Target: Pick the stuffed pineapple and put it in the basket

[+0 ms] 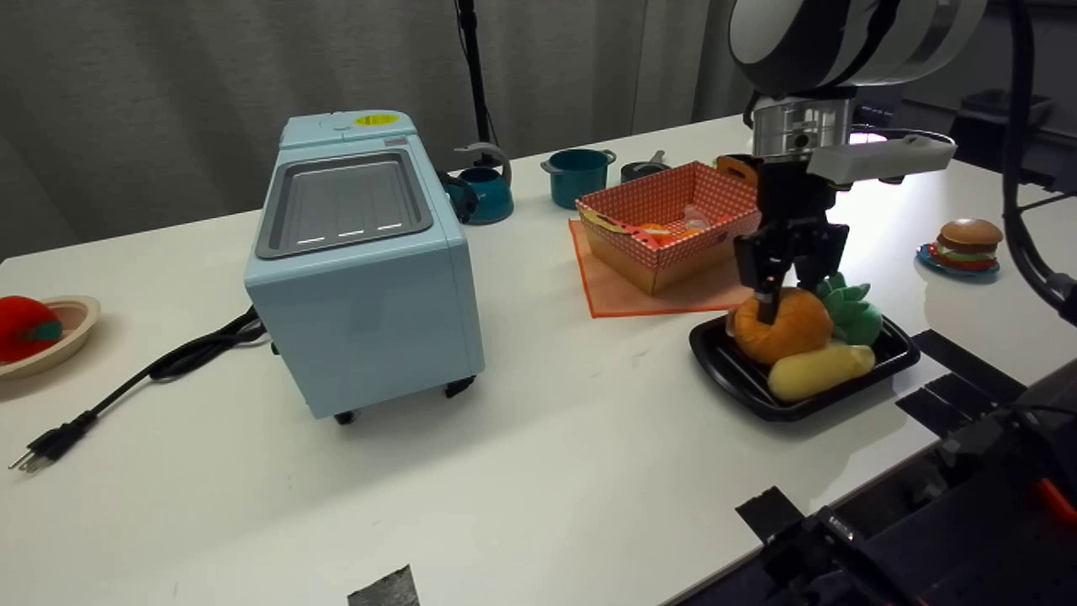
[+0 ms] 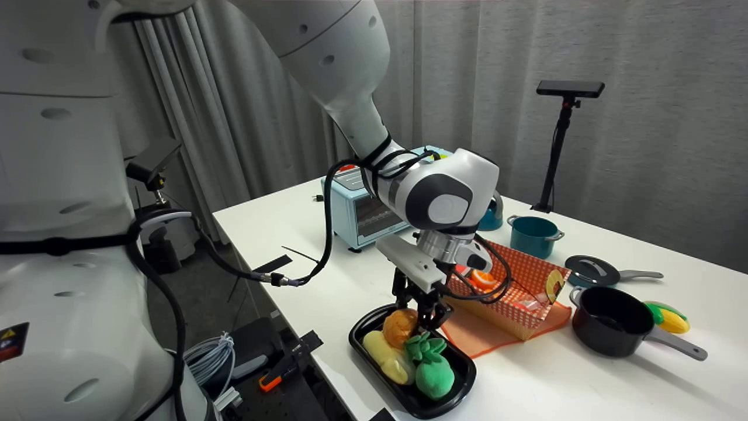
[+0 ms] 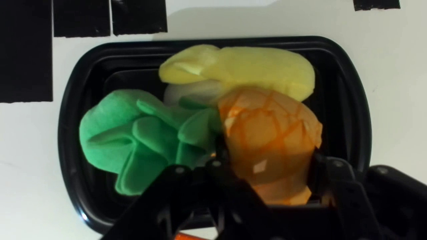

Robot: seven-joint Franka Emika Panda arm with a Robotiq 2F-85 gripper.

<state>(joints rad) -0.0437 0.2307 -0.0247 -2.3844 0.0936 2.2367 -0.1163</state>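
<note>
Far left in an exterior view, a red soft toy [image 1: 25, 331] sits in a beige bowl [image 1: 76, 341]; next along, a black power plug [image 1: 55, 441] lies on the white tabletop [image 1: 522, 497]. Here's the light-blue toaster oven [image 1: 379, 320], then a teal kettle [image 1: 490, 199], then a teal pot [image 1: 579, 181], and after them the red-checked basket [image 1: 625, 261], resting on an orange cloth [image 1: 612, 299]. And the action: the gripper [image 3: 269, 155] is low over the black tray [image 1: 726, 370], fingers [image 1: 767, 305] apart, one on each side of the stuffed pineapple [image 1: 798, 331], that round orange toy lying in the tray! Squeezing it, or merely straddling it? The fingers are closing on it. A yellow elongated soft toy [image 1: 818, 372] and a green soft toy [image 1: 856, 318] share the tray. Far right, a toy hamburger [image 1: 968, 238] on a blue plate [image 1: 959, 270].
</note>
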